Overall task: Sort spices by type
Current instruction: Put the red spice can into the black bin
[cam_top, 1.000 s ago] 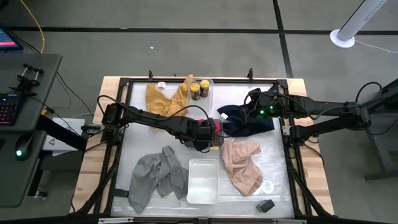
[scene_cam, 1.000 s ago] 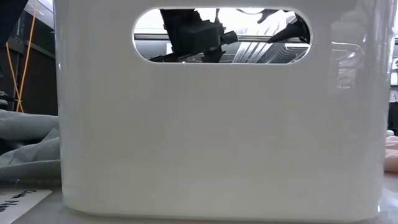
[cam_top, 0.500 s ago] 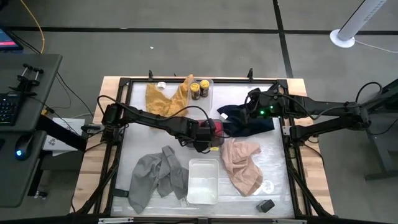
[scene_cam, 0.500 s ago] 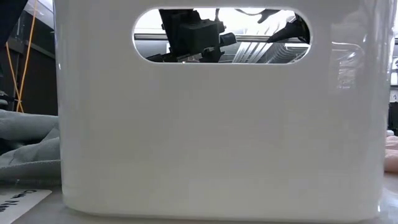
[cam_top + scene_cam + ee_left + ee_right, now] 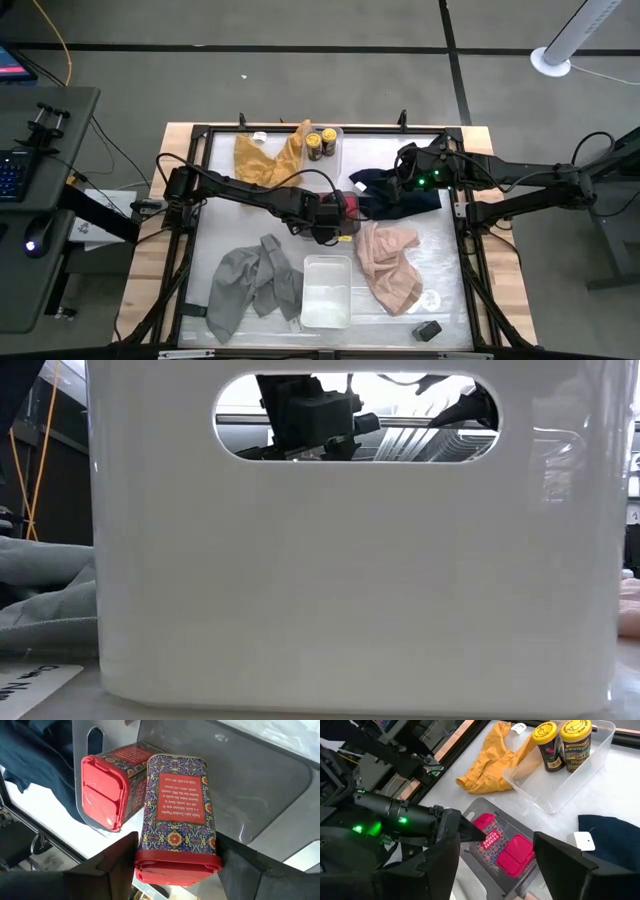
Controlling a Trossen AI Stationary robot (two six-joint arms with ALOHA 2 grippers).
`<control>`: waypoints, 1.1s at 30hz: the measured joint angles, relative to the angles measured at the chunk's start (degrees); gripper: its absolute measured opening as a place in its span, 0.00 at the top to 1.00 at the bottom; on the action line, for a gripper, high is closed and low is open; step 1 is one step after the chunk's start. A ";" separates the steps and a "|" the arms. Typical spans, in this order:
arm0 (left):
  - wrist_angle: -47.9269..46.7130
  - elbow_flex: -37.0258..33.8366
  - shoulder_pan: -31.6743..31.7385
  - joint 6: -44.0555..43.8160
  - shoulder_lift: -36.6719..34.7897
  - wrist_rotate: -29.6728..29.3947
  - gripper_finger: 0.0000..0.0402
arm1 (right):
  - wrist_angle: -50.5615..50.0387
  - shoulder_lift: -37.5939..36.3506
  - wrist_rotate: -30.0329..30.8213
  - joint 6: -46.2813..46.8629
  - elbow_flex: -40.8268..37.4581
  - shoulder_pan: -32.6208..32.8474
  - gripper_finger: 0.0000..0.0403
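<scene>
Two red boxy tins point(image 5: 102, 790) stand side by side on a grey tray point(image 5: 260, 795) at mid-table. My left gripper point(image 5: 177, 851) point(image 5: 338, 215) is at the tray, part open around the nearer tin point(image 5: 175, 815). My right gripper point(image 5: 497, 865) point(image 5: 403, 178) hangs open above the navy cloth point(image 5: 400, 195), touching nothing. Two dark jars with yellow lids point(image 5: 562, 742) point(image 5: 320, 143) stand upright in a clear tray point(image 5: 540, 795) at the far edge. One flat black tin point(image 5: 428, 330) lies on the table near the near right corner. The other black tin is out of sight. My left gripper has the red tin's lid end point(image 5: 177, 865) between its two fingers point(image 5: 125, 852), one on each long side. The fingers lie along the tin's length. The tin stands upright, lid up, with its body on the grey tray beside the other red tin.
A white bin point(image 5: 326, 290) point(image 5: 350, 560) stands at the near middle and fills the low view. A grey cloth point(image 5: 250, 285) lies at near left, a pink cloth point(image 5: 390, 260) at near right, a yellow cloth point(image 5: 265, 160) beside the clear tray.
My left gripper has shifted slightly over the grey tray, as the low view shows through the bin's handle slot, and has then kept still. The red tins have stayed where they were.
</scene>
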 joint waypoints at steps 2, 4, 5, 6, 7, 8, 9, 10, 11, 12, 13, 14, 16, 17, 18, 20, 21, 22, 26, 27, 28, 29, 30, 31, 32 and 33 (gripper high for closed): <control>-0.01 0.00 0.00 0.00 0.00 0.02 0.43 | 0.00 0.00 0.01 0.03 0.00 0.00 0.39; 0.00 0.00 0.00 0.00 -0.02 0.02 0.41 | 0.02 0.00 0.00 0.11 0.00 0.00 0.39; 0.02 0.00 0.00 0.00 -0.02 0.02 0.40 | 0.02 0.00 0.02 0.11 0.00 0.00 0.39; 0.02 0.00 0.00 -0.02 -0.02 0.02 0.38 | 0.00 0.00 0.02 0.11 0.00 0.00 0.39; 0.02 0.00 0.00 -0.03 -0.04 0.01 0.36 | 0.02 0.00 0.02 0.11 0.00 0.00 0.39; 0.02 0.00 0.00 -0.11 -0.09 0.02 0.34 | 0.02 0.00 0.02 0.11 0.00 0.00 0.39; 0.00 0.00 0.00 -0.38 -0.11 0.00 0.32 | 0.02 0.00 0.02 0.12 0.00 0.00 0.39; 0.02 0.00 0.00 -0.63 -0.13 0.02 0.30 | 0.02 0.00 0.02 0.14 0.00 0.00 0.39; -0.02 0.00 0.00 -0.96 -0.13 0.01 0.29 | 0.02 0.00 0.02 0.27 0.00 0.00 0.39; -0.04 0.00 0.02 -1.02 -0.13 0.00 0.27 | 0.02 0.00 0.02 0.46 0.00 0.00 0.39; -0.08 0.00 0.02 -1.11 -0.13 0.01 0.26 | 0.02 0.00 0.02 0.46 0.00 0.00 0.39; -0.09 0.00 0.02 -1.21 -0.13 -0.03 0.25 | 0.02 0.00 0.02 0.48 0.00 0.00 0.39; -0.08 0.00 0.02 -0.99 -0.13 -0.91 0.24 | 0.02 0.00 0.02 0.48 0.00 0.00 0.39; -0.10 0.00 0.02 -0.99 -0.17 -2.22 0.24 | 0.03 0.00 0.02 0.45 0.00 0.00 0.39; -0.16 -0.02 0.00 -1.02 -0.34 -4.28 0.24 | 0.04 0.00 0.02 0.40 0.00 0.00 0.39; 0.02 -0.02 -0.02 -3.47 -0.78 -9.27 0.23 | 0.09 0.00 0.04 0.38 0.00 0.00 0.39; -0.24 -0.02 0.00 -6.32 -1.36 -11.46 0.23 | 0.18 0.00 0.04 0.22 0.00 0.00 0.39; -0.64 -0.02 0.02 -9.77 -1.88 -13.16 0.23 | 0.26 0.00 0.04 0.07 0.00 0.00 0.39; -6.25 -0.02 1.17 -26.79 -6.74 -8.14 0.23 | 0.71 0.00 0.04 -0.09 0.00 0.00 0.39; -7.82 0.00 1.58 -31.06 -8.01 -4.82 0.23 | 0.78 0.00 0.06 -0.30 0.00 0.00 0.39; -9.16 0.00 2.06 -35.11 -9.36 -1.70 0.23 | 0.78 0.00 0.07 -0.45 0.00 0.00 0.39; -10.32 0.00 2.48 -39.21 -10.43 1.27 0.23 | 0.78 0.00 0.08 -0.48 0.00 0.00 0.39; -10.89 0.00 2.91 -43.42 -11.32 3.80 0.23 | 0.79 0.00 0.07 -0.50 0.00 0.00 0.39; -11.30 0.00 3.29 -47.56 -12.41 5.78 0.23 | 0.82 0.00 0.07 -0.50 0.00 0.00 0.39; -11.73 0.00 3.59 -51.29 -13.21 7.25 0.23 | 0.80 0.00 0.08 -0.50 0.00 0.00 0.39; -11.86 0.00 3.85 -54.59 -14.04 8.18 0.23 | 0.86 0.00 0.09 -0.50 0.00 0.00 0.39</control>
